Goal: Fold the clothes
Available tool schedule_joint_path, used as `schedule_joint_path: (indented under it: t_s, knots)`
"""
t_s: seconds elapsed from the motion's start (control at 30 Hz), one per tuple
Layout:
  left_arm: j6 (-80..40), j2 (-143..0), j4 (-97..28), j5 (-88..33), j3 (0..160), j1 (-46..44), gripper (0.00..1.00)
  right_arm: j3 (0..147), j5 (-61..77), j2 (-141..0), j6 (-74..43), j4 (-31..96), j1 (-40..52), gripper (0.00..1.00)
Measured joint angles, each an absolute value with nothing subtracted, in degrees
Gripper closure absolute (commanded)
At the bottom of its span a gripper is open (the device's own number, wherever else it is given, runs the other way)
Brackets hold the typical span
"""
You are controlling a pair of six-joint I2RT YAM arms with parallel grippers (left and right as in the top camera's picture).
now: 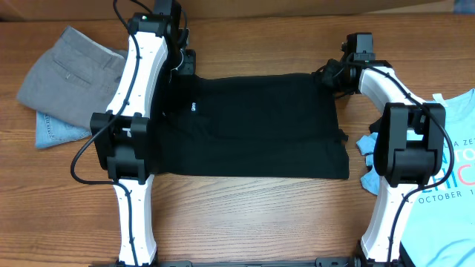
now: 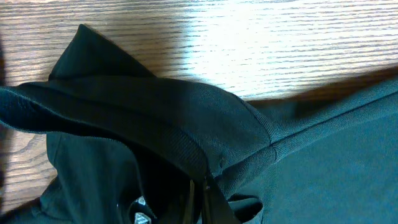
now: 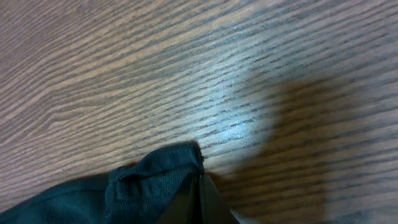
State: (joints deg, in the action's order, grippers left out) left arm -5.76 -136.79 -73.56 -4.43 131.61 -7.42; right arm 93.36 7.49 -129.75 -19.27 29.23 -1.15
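Pinching black cloth, the left gripper (image 2: 201, 198) has its jaws together, clamped on a raised fold of the plain black short-sleeved T-shirt (image 1: 260, 130) at the shirt's far left corner. In the left wrist view the fabric humps up over the brown wood-grain table (image 1: 245, 219) w/ a ribbed seam running beside the tips. The right gripper (image 3: 199, 200) is likewise closed, gripping a small bunched bit of hem at the far right corner, low against the wood. Between the 2 arms the T-shirt lies spread roughly flat across mid-table, small white logo (image 1: 191, 107) facing up near the left arm. Grey folded trousers (image 1: 67, 70) sit far left atop a blue denim piece (image 1: 52, 132). A light blue printed shirt (image 1: 456, 167) lies at the right edge, partly under the right arm.
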Motion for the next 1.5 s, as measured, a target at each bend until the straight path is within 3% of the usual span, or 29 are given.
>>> schedule_joint_path:
  t_s: [0.93, 1.5]
  knots:
    - [-5.76, -136.27, -79.0, -4.4, 131.61, -7.42, 0.96, 92.82, 7.49, -121.95, -15.31, 36.12, -3.07, 0.96]
    - [-5.8, -127.52, -96.62, -3.14, 132.38, -7.42, 0.94, 92.77, 7.68, -110.21, -14.79, 59.7, -3.07, 0.96]
